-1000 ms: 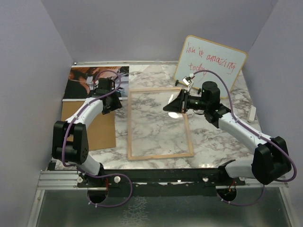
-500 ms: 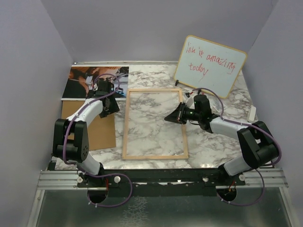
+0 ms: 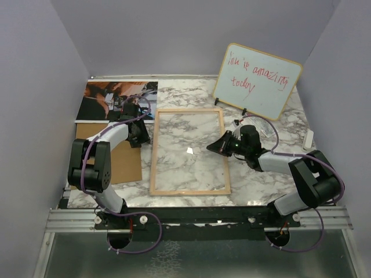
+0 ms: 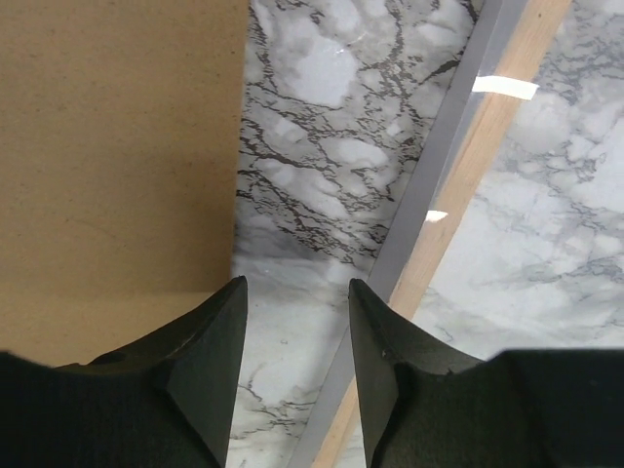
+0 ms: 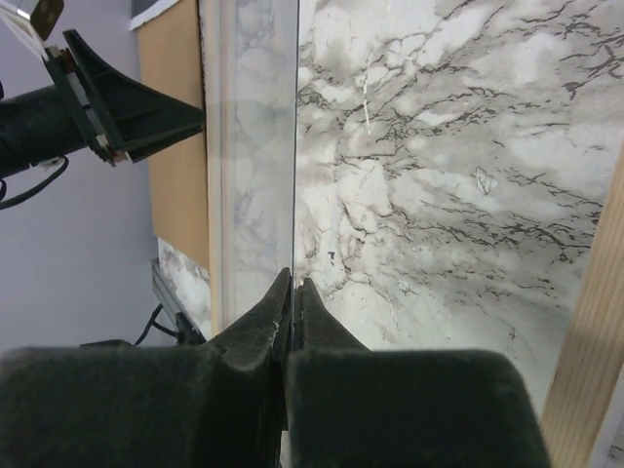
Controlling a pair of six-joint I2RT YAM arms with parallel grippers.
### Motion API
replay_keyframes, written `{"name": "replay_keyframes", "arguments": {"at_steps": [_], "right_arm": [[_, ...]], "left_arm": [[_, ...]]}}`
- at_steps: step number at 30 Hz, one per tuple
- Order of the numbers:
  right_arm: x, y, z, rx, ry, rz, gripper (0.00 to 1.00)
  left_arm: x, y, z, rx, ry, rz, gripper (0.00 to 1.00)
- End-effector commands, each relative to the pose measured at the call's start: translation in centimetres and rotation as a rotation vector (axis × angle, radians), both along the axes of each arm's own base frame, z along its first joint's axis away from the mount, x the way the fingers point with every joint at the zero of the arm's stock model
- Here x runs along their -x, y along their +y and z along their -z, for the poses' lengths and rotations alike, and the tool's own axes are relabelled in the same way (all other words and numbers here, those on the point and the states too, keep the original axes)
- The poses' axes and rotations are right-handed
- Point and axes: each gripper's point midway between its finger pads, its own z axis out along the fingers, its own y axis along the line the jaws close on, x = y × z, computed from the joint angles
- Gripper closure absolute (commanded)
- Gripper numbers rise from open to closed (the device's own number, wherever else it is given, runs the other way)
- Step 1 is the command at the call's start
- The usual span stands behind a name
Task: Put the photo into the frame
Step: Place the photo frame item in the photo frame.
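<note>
Overhead, frame (image 3: 189, 190) flat, close-up, right pincer (image 5: 293, 291) pinched

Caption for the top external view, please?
Frame lies flat on the marble table, open left gripper beside its left rail, shut right gripper at its right rail; photo untouched at back left.

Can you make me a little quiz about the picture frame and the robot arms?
1. True or false: the photo is already inside the frame.
2. What leans at the back right of the table? A) a whiteboard B) a clock C) a mirror
3. Fill in: the fingers of the left gripper are ____ (open or shut).

Key: 1 false; 2 A; 3 open.
</note>
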Motion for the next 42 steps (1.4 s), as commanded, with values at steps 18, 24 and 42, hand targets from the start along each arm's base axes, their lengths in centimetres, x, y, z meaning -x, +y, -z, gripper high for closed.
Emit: {"name": "replay_keyframes", "arguments": {"at_steps": [18, 24, 42], "right_arm": [[-1.0, -2.4, 0.6, -0.014, -0.037, 0.195, 0.99], [-0.8, -2.7, -0.2, -0.024, -0.074, 0.202, 0.99], [-0.7, -1.0, -2.1, -0.129, -0.141, 0.122, 0.99]], "left_arm": [[-0.3, -3.5, 1.4, 0.198, -0.023, 0.073, 0.53], [-0.3, -3.6, 1.2, 0.204, -0.033, 0.089, 0.46], [-0.1, -4.3, 1.9, 0.235, -0.02, 0.126, 0.39]]}}
